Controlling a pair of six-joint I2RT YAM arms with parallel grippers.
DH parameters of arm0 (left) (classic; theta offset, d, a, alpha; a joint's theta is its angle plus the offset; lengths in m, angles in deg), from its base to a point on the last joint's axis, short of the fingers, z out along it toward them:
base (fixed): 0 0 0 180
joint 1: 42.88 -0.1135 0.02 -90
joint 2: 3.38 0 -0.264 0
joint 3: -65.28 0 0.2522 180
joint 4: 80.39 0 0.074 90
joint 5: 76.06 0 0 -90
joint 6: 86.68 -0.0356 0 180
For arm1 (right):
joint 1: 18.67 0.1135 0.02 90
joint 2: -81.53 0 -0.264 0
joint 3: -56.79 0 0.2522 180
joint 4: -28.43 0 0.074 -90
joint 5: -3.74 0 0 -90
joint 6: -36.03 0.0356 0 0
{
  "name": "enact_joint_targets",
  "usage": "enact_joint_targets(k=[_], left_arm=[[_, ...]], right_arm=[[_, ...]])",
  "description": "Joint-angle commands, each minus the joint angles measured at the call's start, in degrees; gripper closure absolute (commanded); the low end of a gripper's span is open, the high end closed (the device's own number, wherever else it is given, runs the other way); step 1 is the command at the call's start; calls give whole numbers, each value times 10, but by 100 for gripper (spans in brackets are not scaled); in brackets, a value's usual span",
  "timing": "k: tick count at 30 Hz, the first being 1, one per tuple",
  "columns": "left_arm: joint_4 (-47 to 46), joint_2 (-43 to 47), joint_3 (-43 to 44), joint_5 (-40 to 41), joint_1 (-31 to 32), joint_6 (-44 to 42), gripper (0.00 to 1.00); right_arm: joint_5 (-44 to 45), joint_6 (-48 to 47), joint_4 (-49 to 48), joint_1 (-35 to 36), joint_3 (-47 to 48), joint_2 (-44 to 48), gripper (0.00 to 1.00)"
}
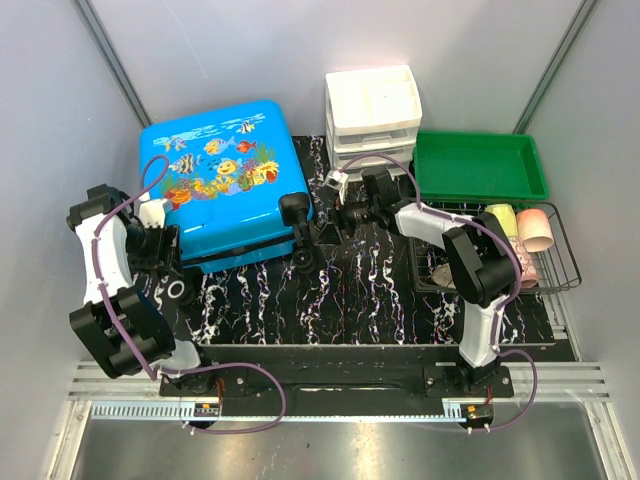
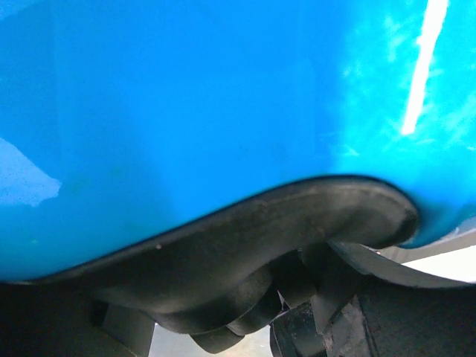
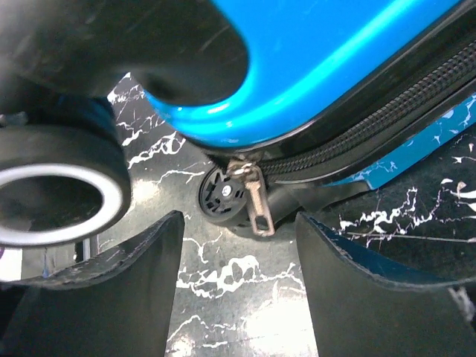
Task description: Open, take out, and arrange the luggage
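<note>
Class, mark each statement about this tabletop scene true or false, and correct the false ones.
1. The bright blue hard-shell suitcase lies closed, fish print up. True.
2. The green plastic tray holds the cups. False: the cups lie in the black wire basket beside the tray.
3. The right tool is open, facing the silver zip pull. True.
4. The white three-drawer plastic organiser sits atop the suitcase. False: the organiser stands beside it.
</note>
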Motion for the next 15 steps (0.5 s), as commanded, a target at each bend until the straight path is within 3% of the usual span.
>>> enact_joint_targets(k=[1, 4, 7, 8, 12, 15], left_arm=[[-26, -10, 11, 6, -1, 2, 43], [-30, -10, 10, 11, -2, 4, 43], [-34, -12, 9, 18, -2, 5, 45], [-36, -13, 9, 19, -2, 5, 46], [-38, -23, 16, 27, -5, 4, 53], [-38, -33, 26, 30, -11, 0, 58]], right_arm=[[-29, 33, -28, 2, 47, -25, 34], [-39, 43, -30, 2, 58, -35, 43], [-45, 44, -35, 2, 61, -34, 59], [-46, 44, -35, 2, 60, -33, 73], [-37, 17, -10, -2, 53, -12, 100], [-7, -23, 15, -5, 44, 11, 100]])
